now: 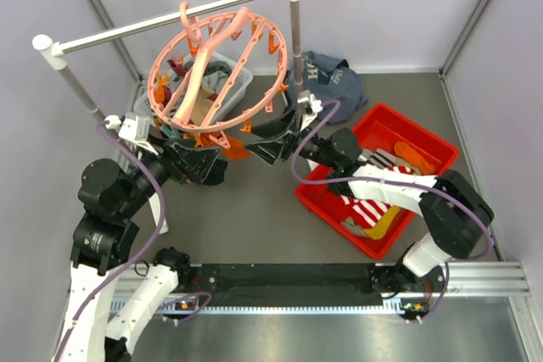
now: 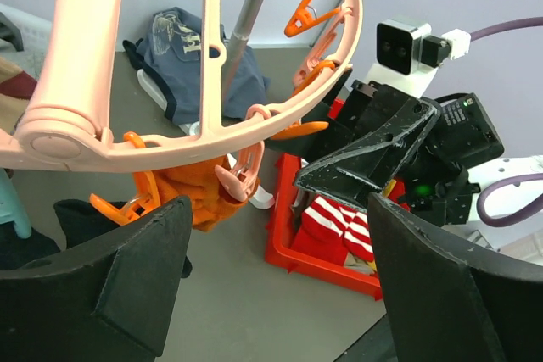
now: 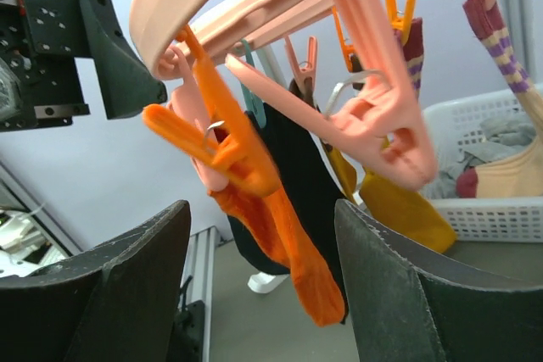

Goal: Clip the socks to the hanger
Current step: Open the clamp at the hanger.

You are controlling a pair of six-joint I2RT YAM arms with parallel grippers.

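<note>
The salmon-pink ring hanger (image 1: 212,74) hangs by its hook from the rail. An orange sock (image 1: 236,148) hangs clipped at its near rim, between my two grippers. My left gripper (image 1: 204,165) is just left of it, open; in the left wrist view its fingers (image 2: 110,286) have only floor between them, and the orange sock (image 2: 191,197) is above them. My right gripper (image 1: 267,150) is partly open and closing, to the sock's right. In the right wrist view the orange sock (image 3: 293,235) dangles from an orange peg (image 3: 212,146) above its parted fingers (image 3: 424,286), untouched. Black (image 3: 297,158) and yellow (image 3: 407,205) socks hang behind.
A red bin (image 1: 424,137) at the right holds red-and-white striped socks (image 1: 369,209) and others. A white basket (image 1: 242,82) of clothes sits behind the hanger. A navy garment (image 1: 335,82) lies at the back. The white-and-grey rail stand (image 1: 170,23) spans the back.
</note>
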